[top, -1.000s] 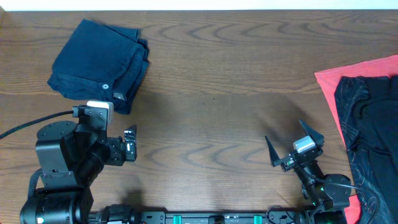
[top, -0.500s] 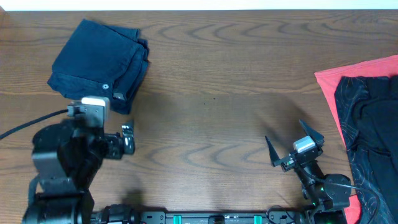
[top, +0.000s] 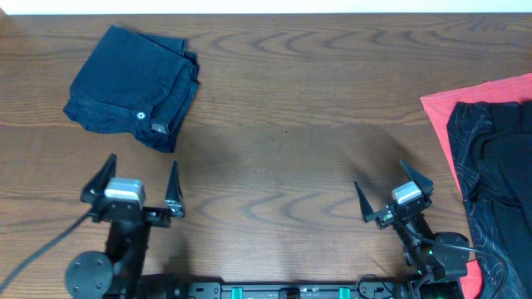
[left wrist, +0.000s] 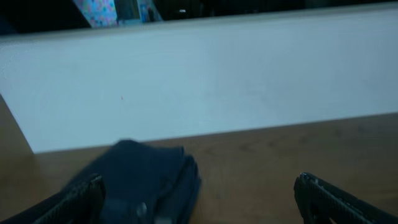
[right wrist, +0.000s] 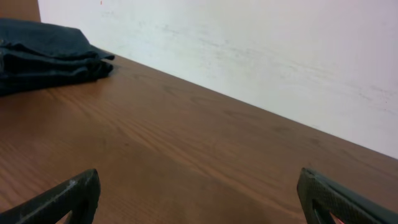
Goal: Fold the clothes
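Note:
Dark navy shorts (top: 133,87) lie folded in a thick bundle at the table's far left, silver button facing the front. I cannot tell whether the bundle holds one pair or two. My left gripper (top: 143,160) is open and empty, just in front of the bundle and not touching it. The left wrist view shows the shorts (left wrist: 143,177) ahead, between the spread fingers of the left gripper (left wrist: 199,199). My right gripper (top: 379,174) is open and empty near the front right. The right wrist view shows the right gripper (right wrist: 199,199) over bare wood, with the shorts (right wrist: 43,53) far off at the left.
A red cloth (top: 465,104) lies at the right edge with a black patterned garment (top: 495,166) piled on it. A white wall (right wrist: 249,43) runs along the table's far edge. Wooden tabletop (top: 283,141) lies between the two grippers.
My left arm has risen a little and turned, so its open fingers now point at the shorts. The right arm and the shorts have not moved.

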Robot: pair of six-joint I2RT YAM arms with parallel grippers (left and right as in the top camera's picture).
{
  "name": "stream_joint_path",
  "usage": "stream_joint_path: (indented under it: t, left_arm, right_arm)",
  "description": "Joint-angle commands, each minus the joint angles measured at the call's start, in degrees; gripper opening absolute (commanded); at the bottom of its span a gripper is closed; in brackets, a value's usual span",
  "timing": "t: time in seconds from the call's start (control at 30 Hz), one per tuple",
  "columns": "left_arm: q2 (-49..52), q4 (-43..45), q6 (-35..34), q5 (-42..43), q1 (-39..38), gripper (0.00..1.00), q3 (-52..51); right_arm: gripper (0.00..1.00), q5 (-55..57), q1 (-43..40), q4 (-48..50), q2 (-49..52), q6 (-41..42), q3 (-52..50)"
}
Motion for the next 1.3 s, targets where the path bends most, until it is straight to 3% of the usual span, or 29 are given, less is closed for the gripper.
stream_joint_path:
  t: [0.0, 0.1, 0.7, 1.27]
  left_arm:
    - [-5.95, 1.2, -0.83, 0.2, -0.28, 0.98, -6.32]
    - [-10.84, 3.5, -1.29, 0.22, -0.28, 0.98, -11.52]
    - [-10.64, 7.21, -1.44, 2.54, -0.31, 0.98, -26.47]
    - [-10.64, 7.41, -1.42, 2.54, -0.28, 0.98, -29.59]
  right_arm:
    - [0.99, -0.22, -0.61, -0.22, -0.46, 0.02, -0.13]
    - [0.99, -0.22, -0.61, -0.22, -0.46, 0.04, -0.13]
    - [0.99, -0.22, -0.61, -0.2, -0.46, 0.02, -0.13]
    - [0.99, -0.22, -0.61, -0.2, -0.46, 0.04, -0.13]
